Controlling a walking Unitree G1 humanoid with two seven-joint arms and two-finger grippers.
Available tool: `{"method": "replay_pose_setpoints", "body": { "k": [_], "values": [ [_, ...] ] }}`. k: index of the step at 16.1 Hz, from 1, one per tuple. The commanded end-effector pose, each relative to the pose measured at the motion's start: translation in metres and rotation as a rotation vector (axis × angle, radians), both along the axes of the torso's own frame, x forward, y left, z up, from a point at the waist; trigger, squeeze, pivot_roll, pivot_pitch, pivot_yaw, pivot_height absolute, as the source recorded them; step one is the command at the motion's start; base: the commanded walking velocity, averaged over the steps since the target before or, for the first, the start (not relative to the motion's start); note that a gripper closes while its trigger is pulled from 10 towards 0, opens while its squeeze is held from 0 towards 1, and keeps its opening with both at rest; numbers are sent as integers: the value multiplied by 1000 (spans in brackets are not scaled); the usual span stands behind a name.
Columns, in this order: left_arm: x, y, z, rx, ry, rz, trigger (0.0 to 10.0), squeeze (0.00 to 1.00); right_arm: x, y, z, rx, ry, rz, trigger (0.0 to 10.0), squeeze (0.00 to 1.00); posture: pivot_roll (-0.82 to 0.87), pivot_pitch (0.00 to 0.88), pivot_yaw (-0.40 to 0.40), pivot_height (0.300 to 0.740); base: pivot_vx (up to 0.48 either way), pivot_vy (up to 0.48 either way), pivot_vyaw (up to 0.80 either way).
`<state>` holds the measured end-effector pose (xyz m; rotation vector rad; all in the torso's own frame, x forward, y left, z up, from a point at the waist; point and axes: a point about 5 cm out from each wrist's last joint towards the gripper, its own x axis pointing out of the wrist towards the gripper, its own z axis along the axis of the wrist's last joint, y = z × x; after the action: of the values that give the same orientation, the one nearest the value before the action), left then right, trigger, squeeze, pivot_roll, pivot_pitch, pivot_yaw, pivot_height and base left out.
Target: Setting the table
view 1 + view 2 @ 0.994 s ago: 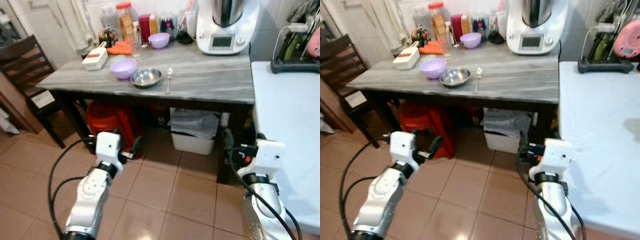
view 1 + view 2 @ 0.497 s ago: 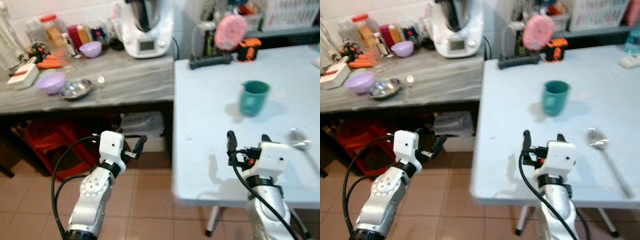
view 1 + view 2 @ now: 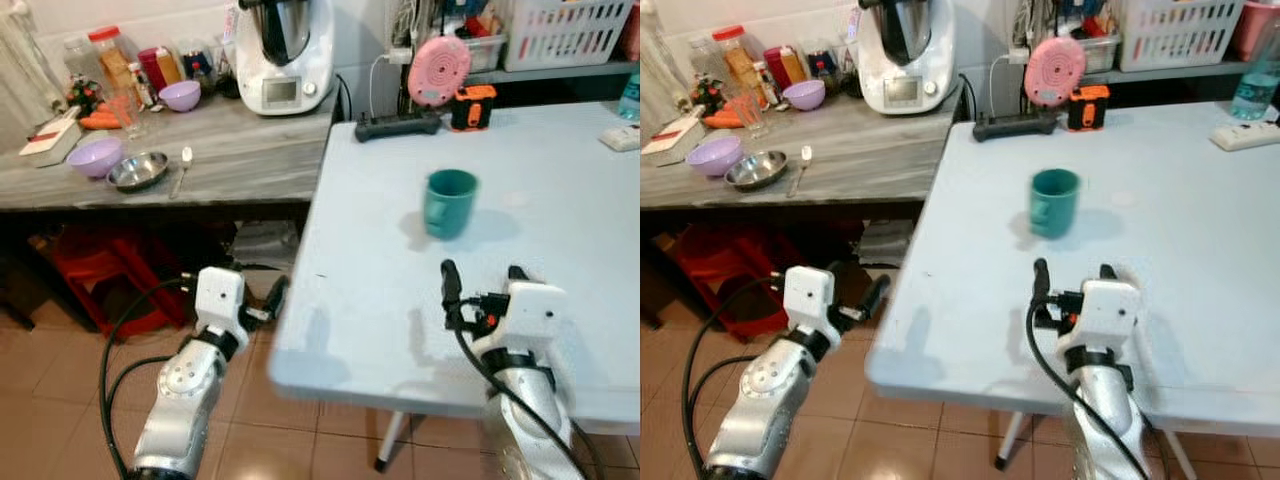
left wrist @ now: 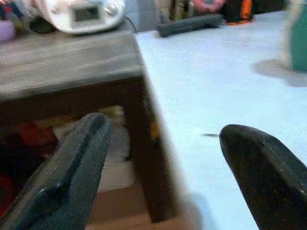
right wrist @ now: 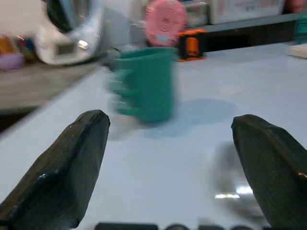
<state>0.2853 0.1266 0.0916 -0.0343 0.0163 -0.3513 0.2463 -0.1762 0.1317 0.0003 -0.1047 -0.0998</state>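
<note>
On the grey bench (image 3: 250, 150) at far left stand two purple bowls (image 3: 97, 157), one steel bowl (image 3: 138, 171) and one spoon (image 3: 181, 168); the jars behind are too crowded to count. The left claw (image 3: 262, 305) hangs open beside the white bench (image 3: 560, 210) edge. One green cup (image 3: 449, 202) stands upright mid-bench, blurred in the right wrist view. The right claw (image 3: 480, 285) hovers open just before it.

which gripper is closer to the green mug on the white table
Right. The right gripper is over the white table, open, facing the green mug just ahead of it. The left gripper is off the table's near left corner, above the floor, farther from the mug.
</note>
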Motion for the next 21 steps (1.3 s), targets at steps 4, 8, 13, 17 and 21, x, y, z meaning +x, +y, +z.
{"method": "replay_pose_setpoints", "body": {
  "k": [4, 8, 13, 17, 21],
  "values": [
    [0, 9, 1, 31, -3, 17, 10000, 0, 0, 3, 0, 13, 3, 4, 10000, 0, -145, 0, 163, 740, 0, -354, 0],
    [1, 10, -6, 22, 44, 26, 10000, 0, 1, 5, -4, 28, 27, 9, 10000, 0, -146, 0, 169, 740, 0, -90, 0],
    [-4, 8, -12, 21, 66, -112, 10000, 0, 3, 9, -9, 37, 67, 18, 10000, 0, -147, 0, 172, 740, 0, 0, 0],
    [-8, 4, -11, 16, 57, -271, 10000, 0, 4, 14, -23, 41, 164, 29, 10000, 0, -147, 0, 169, 740, 0, 0, 0],
    [-11, -2, -8, 1, 33, -368, 10000, 0, 9, 22, -30, 29, 236, 66, 10000, 0, -147, 0, 169, 740, 0, 0, 0]
  ]
}}
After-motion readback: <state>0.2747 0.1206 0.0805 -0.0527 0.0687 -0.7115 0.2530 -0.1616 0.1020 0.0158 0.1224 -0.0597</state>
